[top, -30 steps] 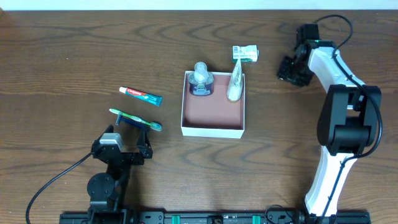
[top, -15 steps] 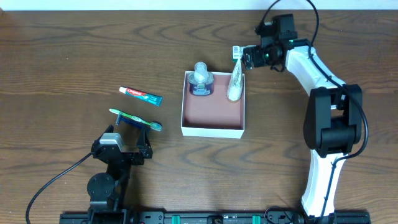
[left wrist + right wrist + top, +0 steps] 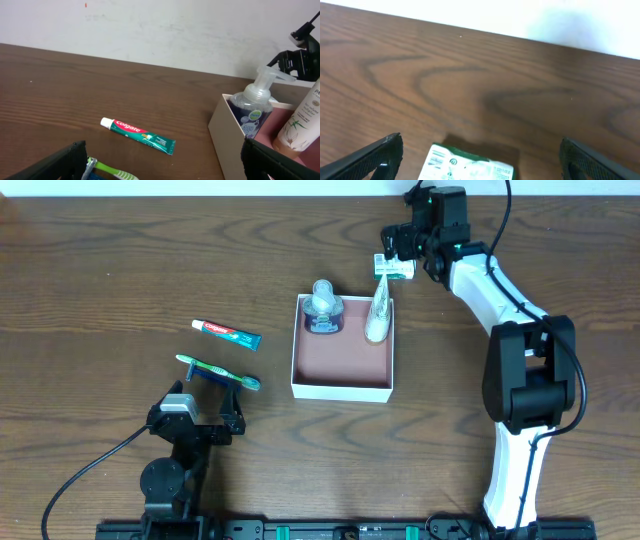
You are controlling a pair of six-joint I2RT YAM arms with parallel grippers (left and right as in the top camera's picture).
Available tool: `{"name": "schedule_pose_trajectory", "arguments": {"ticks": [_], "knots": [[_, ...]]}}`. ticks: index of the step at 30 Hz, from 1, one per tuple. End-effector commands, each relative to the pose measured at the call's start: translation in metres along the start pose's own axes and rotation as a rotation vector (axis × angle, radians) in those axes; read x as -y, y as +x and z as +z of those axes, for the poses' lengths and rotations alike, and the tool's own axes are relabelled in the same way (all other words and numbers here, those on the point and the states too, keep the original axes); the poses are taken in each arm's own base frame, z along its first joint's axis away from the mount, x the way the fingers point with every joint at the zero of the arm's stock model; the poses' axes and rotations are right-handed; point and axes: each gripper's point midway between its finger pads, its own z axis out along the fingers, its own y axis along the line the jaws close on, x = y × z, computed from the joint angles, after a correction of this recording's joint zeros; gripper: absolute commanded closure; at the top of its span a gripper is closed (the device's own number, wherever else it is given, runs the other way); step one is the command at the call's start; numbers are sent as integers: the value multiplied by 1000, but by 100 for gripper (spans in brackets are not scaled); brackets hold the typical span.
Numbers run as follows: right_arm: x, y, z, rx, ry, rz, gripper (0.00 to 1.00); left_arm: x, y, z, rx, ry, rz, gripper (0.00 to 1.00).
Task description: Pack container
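1. The container [image 3: 340,365], a shallow square box with white walls and a pink-brown floor, is shown at the middle of the bench [image 3: 100,260]. A pump bottle [image 3: 323,307] and a pale lotion bottle [image 3: 378,315] stand upright against its far wall.
2. A small green-and-white packet [image 3: 395,267] is seen on the bench just beyond the container's far right corner. A toothpaste tube [image 3: 226,332] and a toothbrush [image 3: 218,370] are laid well to the left.
3. The right tool [image 3: 398,248] is held above the packet with its fingers spread wide and nothing gripped.
4. The left tool [image 3: 198,418] is placed near the toothbrush, its fingers likewise apart and empty.
5. The step in hand is judged to be the approach to the packet. Packing is partly done, with four items outside the container.
6. The next move is expected to call for a descent until the fingers straddle the packet and a closure across its narrow sides. A lift clear of the tall lotion bottle would then be needed before lowering onto the free floor.
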Motion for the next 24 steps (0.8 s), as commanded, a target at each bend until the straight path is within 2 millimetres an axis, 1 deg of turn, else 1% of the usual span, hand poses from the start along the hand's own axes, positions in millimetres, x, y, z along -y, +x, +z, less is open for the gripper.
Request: {"name": "schedule_pose_trajectory", "arguments": {"ticks": [1,7,9,15,24], "knots": [[2,22,20,-46,13,31,1,-2,15,1,-47,-2,-6,2],[1,49,37,-104,-2,46,1,-2,15,1,-47,-2,-6,2],[0,53,39,-113,-3,49,1,-2,15,1,-47,-2,-6,2],[-7,52,39,-113,-37,49,1,-2,15,1,-47,-2,-6,2],[-14,76,40,-197,-43,58,1,-2,15,1,-47,-2,-6,2]]}}
